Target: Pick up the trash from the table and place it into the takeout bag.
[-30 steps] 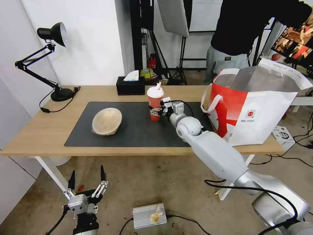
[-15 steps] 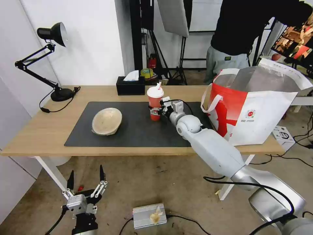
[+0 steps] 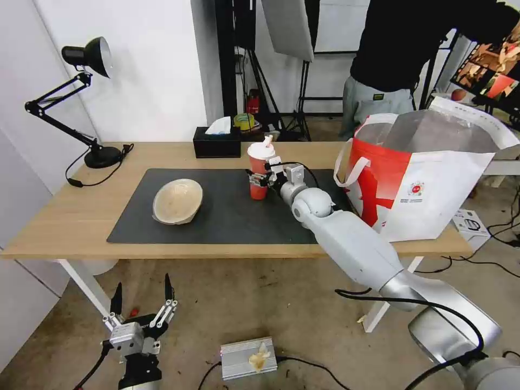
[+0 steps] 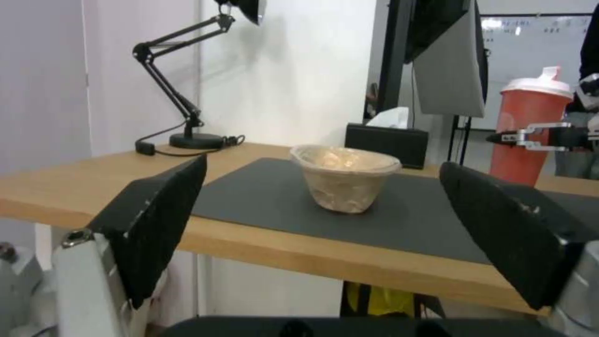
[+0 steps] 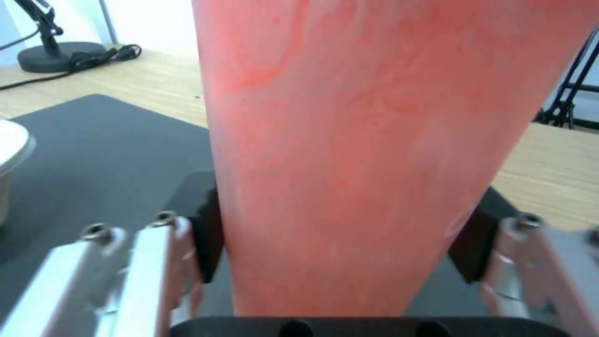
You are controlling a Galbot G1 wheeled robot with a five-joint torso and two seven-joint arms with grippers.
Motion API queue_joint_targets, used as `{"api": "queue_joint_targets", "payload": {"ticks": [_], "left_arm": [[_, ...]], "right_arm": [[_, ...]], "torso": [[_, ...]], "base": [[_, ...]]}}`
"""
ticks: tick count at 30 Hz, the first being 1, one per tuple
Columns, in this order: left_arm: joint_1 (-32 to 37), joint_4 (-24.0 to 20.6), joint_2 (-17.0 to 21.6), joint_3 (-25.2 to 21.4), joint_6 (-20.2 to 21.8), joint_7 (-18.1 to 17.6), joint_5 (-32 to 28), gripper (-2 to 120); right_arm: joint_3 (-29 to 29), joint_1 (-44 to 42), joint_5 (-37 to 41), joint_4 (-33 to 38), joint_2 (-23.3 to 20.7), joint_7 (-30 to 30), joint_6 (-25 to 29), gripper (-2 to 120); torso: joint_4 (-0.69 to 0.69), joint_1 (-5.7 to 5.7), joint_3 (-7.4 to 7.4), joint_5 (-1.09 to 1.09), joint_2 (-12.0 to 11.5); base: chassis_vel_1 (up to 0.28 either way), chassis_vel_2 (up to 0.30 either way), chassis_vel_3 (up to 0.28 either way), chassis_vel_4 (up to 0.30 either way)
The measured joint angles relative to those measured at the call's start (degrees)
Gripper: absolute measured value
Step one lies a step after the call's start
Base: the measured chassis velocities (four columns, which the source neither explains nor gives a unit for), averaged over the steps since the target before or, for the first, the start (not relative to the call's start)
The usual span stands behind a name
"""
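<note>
My right gripper (image 3: 259,179) is closing on the tall red cup (image 3: 259,170) with white lid and straw as it stands on the dark mat (image 3: 216,216). In the right wrist view the cup (image 5: 374,140) sits between both black pads (image 5: 209,243). The beige paper-pulp bowl (image 3: 177,201) rests on the mat's left part; the left wrist view shows this bowl (image 4: 343,177) and the cup (image 4: 530,135) beyond. The takeout bag (image 3: 428,179) stands open at the table's right end. My left gripper (image 3: 142,303) hangs open in front of the table (image 3: 65,227), a little higher than its top.
A black tissue box (image 3: 216,143) sits at the table's back edge behind the cup. A black desk lamp (image 3: 81,97) and its cord occupy the back left corner. A person in black stands behind the bag. A metal box (image 3: 248,357) and cables lie on the floor.
The right gripper has begun to close on the cup, which still stands on the mat. The left arm stays put.
</note>
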Motion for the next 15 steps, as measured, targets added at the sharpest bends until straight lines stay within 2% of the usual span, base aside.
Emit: {"api": "queue_joint_targets", "payload": {"ticks": [2, 3, 7, 8, 11, 12, 14, 15], "left_arm": [[-0.13, 0.17, 0.05, 0.04, 0.0, 0.0, -0.03, 100], [-0.13, 0.17, 0.05, 0.04, 0.0, 0.0, -0.03, 100], [-0.17, 0.21, 0.19, 0.17, 0.02, 0.0, -0.05, 100], [-0.17, 0.21, 0.19, 0.17, 0.02, 0.0, -0.05, 100], [-0.06, -0.02, 0.34, 0.23, 0.07, 0.0, -0.05, 100], [0.13, -0.34, 0.44, 0.26, 0.1, 0.0, -0.02, 100], [0.2, -0.42, 0.46, 0.27, 0.1, -0.01, -0.01, 100], [0.4, -0.68, 0.54, 0.28, 0.11, -0.01, 0.04, 100]], "right_arm": [[0.37, -0.32, 0.16, 1.06, -0.72, 0.05, 0.06, 51], [0.37, -0.32, 0.16, 1.06, -0.72, 0.05, 0.06, 51], [1.31, -1.07, 1.72, 6.04, -3.07, 0.88, 0.11, 33], [1.31, -1.07, 1.72, 6.04, -3.07, 0.88, 0.11, 33], [1.89, -1.32, 2.84, 9.77, -4.74, 1.43, -0.15, 23], [2.46, -1.56, 3.7, 12.76, -5.97, 1.92, -0.58, 17], [2.77, -1.67, 4.1, 13.94, -6.47, 2.18, -0.83, 16], [3.4, -1.84, 4.92, 16.32, -7.45, 2.57, -1.3, 11]], "torso": [[0.0, 0.0, 0.0, 0.0, 0.0], [0.0, 0.0, 0.0, 0.0, 0.0], [-0.01, 0.0, 0.0, 0.0, 0.0], [-0.01, 0.0, 0.0, 0.0, 0.0], [-0.01, 0.0, 0.0, 0.0, 0.0], [0.0, 0.0, 0.0, 0.01, 0.0], [0.0, 0.0, 0.0, 0.0, 0.0], [0.0, 0.0, 0.0, 0.01, 0.0]], "base": [[0.0, 0.0, 0.0, 0.0], [0.0, 0.0, 0.0, 0.0], [0.0, 0.0, 0.0, 0.0], [0.0, 0.0, 0.0, 0.0], [0.0, 0.0, 0.0, 0.0], [0.0, 0.0, 0.0, 0.0], [0.0, 0.0, 0.0, 0.0], [0.0, 0.0, 0.0, 0.0]]}}
